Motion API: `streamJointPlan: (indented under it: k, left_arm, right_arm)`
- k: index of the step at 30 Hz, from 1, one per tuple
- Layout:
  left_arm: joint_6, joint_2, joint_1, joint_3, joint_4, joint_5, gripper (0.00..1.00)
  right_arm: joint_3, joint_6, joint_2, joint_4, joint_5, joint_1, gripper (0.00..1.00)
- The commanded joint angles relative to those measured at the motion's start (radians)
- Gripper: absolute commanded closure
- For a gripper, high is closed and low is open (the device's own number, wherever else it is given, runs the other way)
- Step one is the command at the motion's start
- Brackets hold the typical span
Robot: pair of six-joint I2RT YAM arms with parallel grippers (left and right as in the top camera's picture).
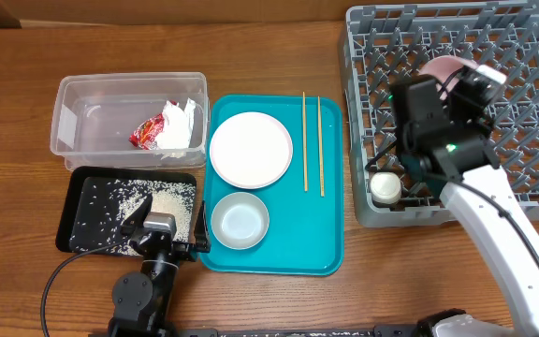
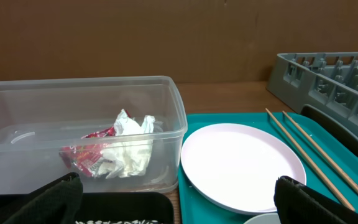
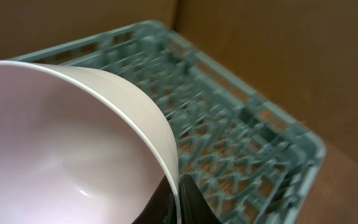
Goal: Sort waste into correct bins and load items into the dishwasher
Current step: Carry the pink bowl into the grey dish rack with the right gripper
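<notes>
Bowl (image 3: 61,143) handling matters most here. The pink one hangs tilted in the right gripper (image 3: 178,202), whose jaws are clenched on the lower part of its rim, and the rack (image 3: 241,124) spreads below and beyond them. From overhead the bowl (image 1: 441,67) sits above the rack (image 1: 531,201) pegs, with the cup (image 1: 386,187) standing in the rack well behind the right gripper (image 1: 458,80), back toward the arm. The bowl looks stiff, light and smooth, so a pinch on the rim alone probably gives little purchase. It could swivel or slip, and a drop onto the pegs might chip it, so it likely wants lowering on edge between pegs before the jaws let go. The left gripper (image 2: 179,214) is released, its jaws spread wide on nothing. Ahead and left of them is the tub (image 2: 166,93) holding the wrapper (image 2: 82,155) and paper (image 2: 129,146). Ahead and right is the plate (image 2: 241,165), with the chopsticks (image 2: 309,149) beyond it, both on the teal tray (image 2: 353,199). Rice (image 1: 110,211) lies in the black tray (image 1: 68,234) under this gripper, and the pale grey-white bowl (image 1: 240,220) is just beside its right finger. The plate looks rigid and slick and lies flat, so its raised rim is the likely hold. The chopsticks are thin and apt to roll.
</notes>
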Motion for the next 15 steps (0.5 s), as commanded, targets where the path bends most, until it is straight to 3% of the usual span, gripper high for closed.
streamJointPlan:
  k: [1, 7, 15]
  left_arm:
    - [0.019, -0.011, 0.01, -0.008, 0.003, -0.006, 0.0]
    - [0.019, -0.011, 0.01, -0.008, 0.003, -0.006, 0.0]
    - [0.019, -0.011, 0.01, -0.008, 0.003, -0.006, 0.0]
  right_arm:
    - [0.014, -0.08, 0.066, 0.048, 0.155, -0.082, 0.96]
    - [0.014, -0.114, 0.182, 0.074, 0.15, -0.193, 0.96]
    - [0.014, -0.152, 0.317, 0.096, 0.149, -0.192, 0.96]
